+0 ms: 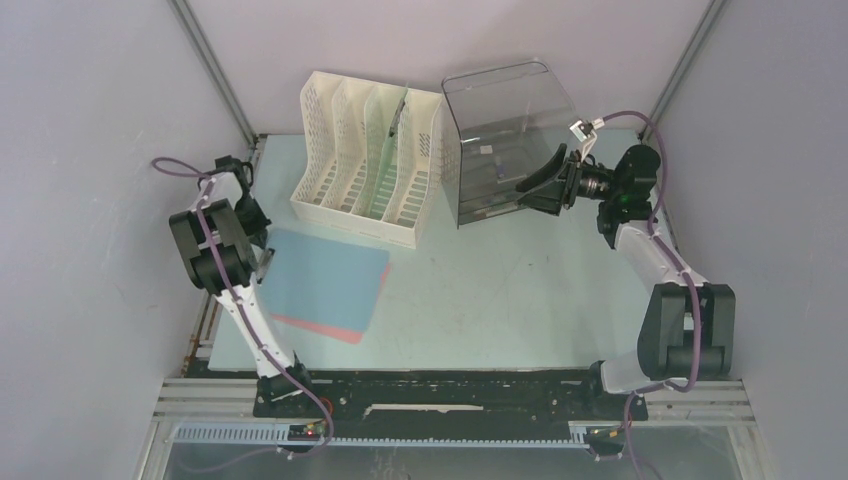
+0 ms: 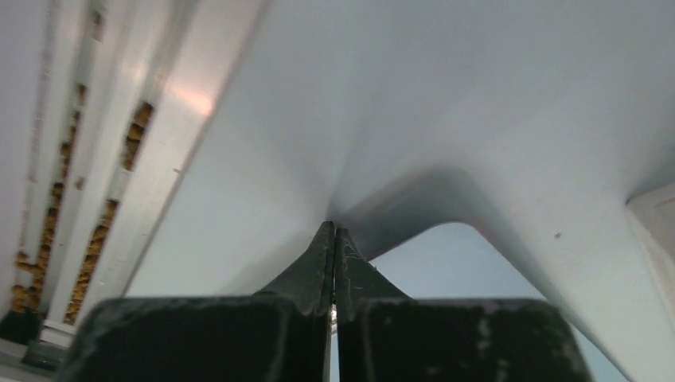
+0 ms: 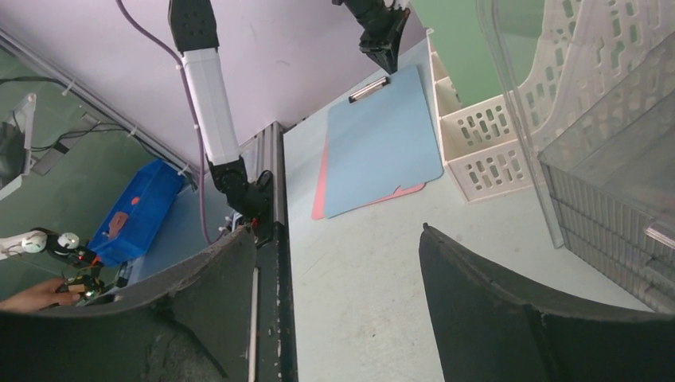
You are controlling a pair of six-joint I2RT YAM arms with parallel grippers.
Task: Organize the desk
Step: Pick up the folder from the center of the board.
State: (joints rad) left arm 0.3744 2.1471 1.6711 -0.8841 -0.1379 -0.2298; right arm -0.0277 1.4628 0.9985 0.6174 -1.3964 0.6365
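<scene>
Right tool point(image 1: 537, 186) spread, arm stretched toward clear bin point(image 1: 500, 130), left tool point(image 2: 334, 232) pressed together

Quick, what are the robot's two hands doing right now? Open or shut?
Left hand: shut, holding nothing.
Right hand: open, holding nothing.

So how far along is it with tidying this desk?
Early on. Done: a green board stands in the white rack. In hand: nothing; the left end effector is shut empty, the right end effector open beside the clear drawer box. Left: the blue clipboard and red folder under it lie flat on the desk.
</scene>
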